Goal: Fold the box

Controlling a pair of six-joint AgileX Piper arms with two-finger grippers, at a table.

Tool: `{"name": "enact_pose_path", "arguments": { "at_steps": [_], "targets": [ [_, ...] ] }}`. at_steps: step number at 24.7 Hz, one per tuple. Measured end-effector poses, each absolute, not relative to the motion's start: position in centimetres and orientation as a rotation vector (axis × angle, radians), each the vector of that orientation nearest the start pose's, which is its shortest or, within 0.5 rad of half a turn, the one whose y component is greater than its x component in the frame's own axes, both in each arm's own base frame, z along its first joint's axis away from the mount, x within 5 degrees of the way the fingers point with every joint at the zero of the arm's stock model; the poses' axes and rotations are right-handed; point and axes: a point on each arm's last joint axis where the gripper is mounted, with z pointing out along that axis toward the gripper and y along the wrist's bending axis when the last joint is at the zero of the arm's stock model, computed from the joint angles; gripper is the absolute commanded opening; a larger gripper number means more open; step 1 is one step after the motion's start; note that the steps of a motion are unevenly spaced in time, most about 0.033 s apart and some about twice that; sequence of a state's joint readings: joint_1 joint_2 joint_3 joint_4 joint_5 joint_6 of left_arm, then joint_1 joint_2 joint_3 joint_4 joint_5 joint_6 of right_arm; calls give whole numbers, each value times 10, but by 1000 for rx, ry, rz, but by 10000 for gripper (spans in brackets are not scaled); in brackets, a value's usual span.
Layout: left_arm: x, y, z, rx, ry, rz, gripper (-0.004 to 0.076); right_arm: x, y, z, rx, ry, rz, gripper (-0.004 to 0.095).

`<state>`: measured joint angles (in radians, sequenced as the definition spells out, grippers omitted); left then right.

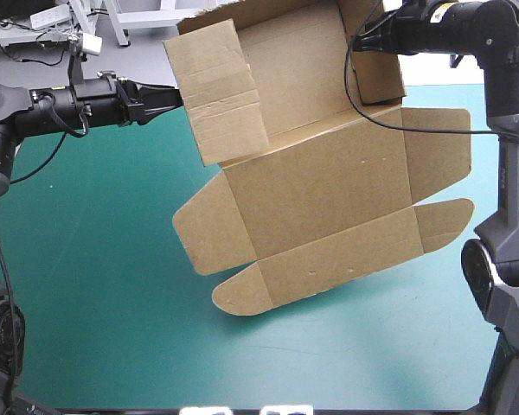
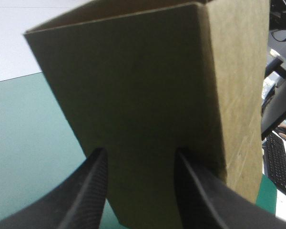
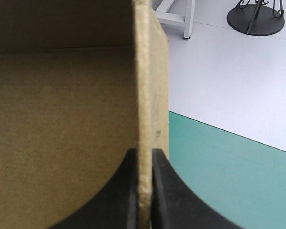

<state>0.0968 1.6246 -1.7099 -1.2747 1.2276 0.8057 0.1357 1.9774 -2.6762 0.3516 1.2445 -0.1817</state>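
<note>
Brown corrugated board, cut and creased into one sheet with flaps: the box. It lies over the middle of the teal-green table cover, tilted. The end toward 12 o'clock is up off the table. The rounded flaps at the 6 o'clock end are low, on the cover or just above it; cannot tell which.

At the box's 1 o'clock corner, the right gripper. Black fingers all but closed, with the edge of the upright side wall pinched between them. Judged: this is the anchor, carrying the lifted end and holding that wall square to the floor panel.

At 10 o'clock, the left gripper, up against the opposite side wall. Its fingers stand well apart and clasp nothing; the wall's flat outer face fills the gap ahead of them. Whether the tips touch the board is not clear. Judged: the spread fingers are open to close on this wall's edge and grip it, to match the other.

Step in hand, as I read it: raising the two side walls at the far end. The near flaps lie unfolded, so most of the folding is not yet done. Risk: a single pinch carries the sheet, and a hard tug from 10 o'clock may twist it in the grip.
</note>
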Motion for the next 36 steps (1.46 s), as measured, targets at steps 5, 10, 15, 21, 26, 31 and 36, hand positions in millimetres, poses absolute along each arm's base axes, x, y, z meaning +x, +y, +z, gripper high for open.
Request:
{"name": "enact_pose_path", "arguments": {
  "at_steps": [5, 10, 15, 21, 26, 31, 36],
  "targets": [
    [335, -61, 448, 584, 1850, -1125, 337, 380, 79, 523, -402, 1968, 335, -23],
    [329, -62, 454, 597, 1837, -1116, 337, 381, 78, 522, -399, 1970, 322, -23],
    [327, -62, 455, 607, 1844, -1099, 337, 380, 79, 522, -402, 1969, 340, -23],
    [328, -61, 454, 605, 1853, -1075, 337, 379, 84, 523, -398, 1966, 399, -23],
    [336, -56, 452, 548, 1874, -960, 337, 377, 94, 523, -412, 1967, 425, -21],
    [341, -52, 451, 479, 1879, -893, 337, 382, 123, 509, -441, 2006, 442, -21],
    [347, -45, 448, 433, 1908, -785, 279, 390, 143, 494, -458, 2047, 453, -21]
  ]
}}
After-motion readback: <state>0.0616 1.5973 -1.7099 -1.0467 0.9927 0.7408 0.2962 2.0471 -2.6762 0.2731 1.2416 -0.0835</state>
